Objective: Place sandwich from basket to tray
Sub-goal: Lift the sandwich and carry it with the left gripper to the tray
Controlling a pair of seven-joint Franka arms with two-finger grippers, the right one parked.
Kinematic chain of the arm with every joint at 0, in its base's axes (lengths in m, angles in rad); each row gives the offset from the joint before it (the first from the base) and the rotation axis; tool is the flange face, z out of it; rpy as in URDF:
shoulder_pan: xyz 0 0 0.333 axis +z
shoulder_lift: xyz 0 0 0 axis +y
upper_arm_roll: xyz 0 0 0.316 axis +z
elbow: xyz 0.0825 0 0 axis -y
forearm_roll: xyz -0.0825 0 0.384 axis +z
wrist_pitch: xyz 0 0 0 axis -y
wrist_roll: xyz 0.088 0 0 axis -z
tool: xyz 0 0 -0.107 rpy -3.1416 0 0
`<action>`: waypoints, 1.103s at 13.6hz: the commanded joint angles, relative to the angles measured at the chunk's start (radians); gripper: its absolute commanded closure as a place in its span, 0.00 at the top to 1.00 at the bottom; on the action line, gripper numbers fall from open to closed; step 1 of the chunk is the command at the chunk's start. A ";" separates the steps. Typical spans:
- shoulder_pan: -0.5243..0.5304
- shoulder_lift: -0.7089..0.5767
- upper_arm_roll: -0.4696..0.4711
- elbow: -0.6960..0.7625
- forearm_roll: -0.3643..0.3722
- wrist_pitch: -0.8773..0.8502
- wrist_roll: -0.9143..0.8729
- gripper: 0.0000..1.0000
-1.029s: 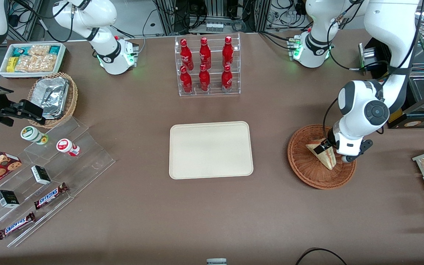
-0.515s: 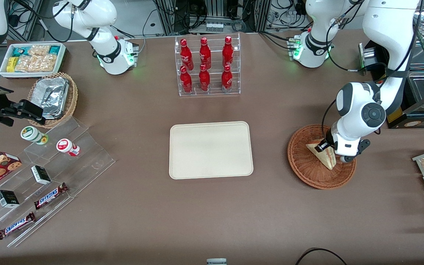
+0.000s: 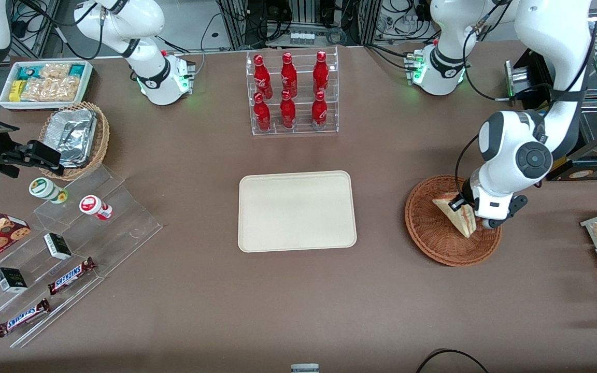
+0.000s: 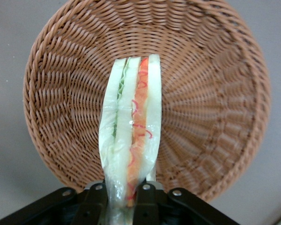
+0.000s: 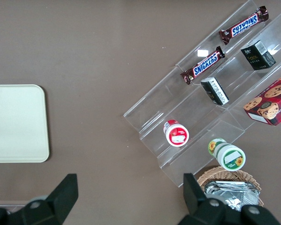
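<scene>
The gripper (image 3: 459, 203) hangs over the basket (image 3: 428, 228), which sits near the working arm's end of the table, and its fingers (image 4: 96, 201) are pinched on the wide end of the sandwich (image 3: 455, 213). The wrist view shows the wedge clamped between the two black fingers, its bread and red and green filling running away from the gripper, with the basket weave spread out underneath it. From these views I cannot tell for certain whether the sandwich tip is clear of the weave or touching it, though it does not look lifted yet. The tray (image 3: 297, 211) lies in the middle of the table, bare, well apart from the basket.

The grip is on one end only, so most of the wedge would hang out unsupported once lifted. Soft bread gives under pressure; the layers could slide against each other or the whole piece could droop and slip free during the carry. If the tip is low, it could catch the basket rim on the way out and drag the light basket along or pull the sandwich from the fingers. A quick sideways swing toward the tray would make either slip more likely.
</scene>
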State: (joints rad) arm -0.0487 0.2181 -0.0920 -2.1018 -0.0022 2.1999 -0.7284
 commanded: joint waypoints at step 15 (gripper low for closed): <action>-0.491 0.251 -0.008 0.425 -0.001 -0.158 -0.071 0.00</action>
State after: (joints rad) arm -0.4884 0.3895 -0.1125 -1.7794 -0.0027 2.0616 -0.7592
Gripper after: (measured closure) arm 0.846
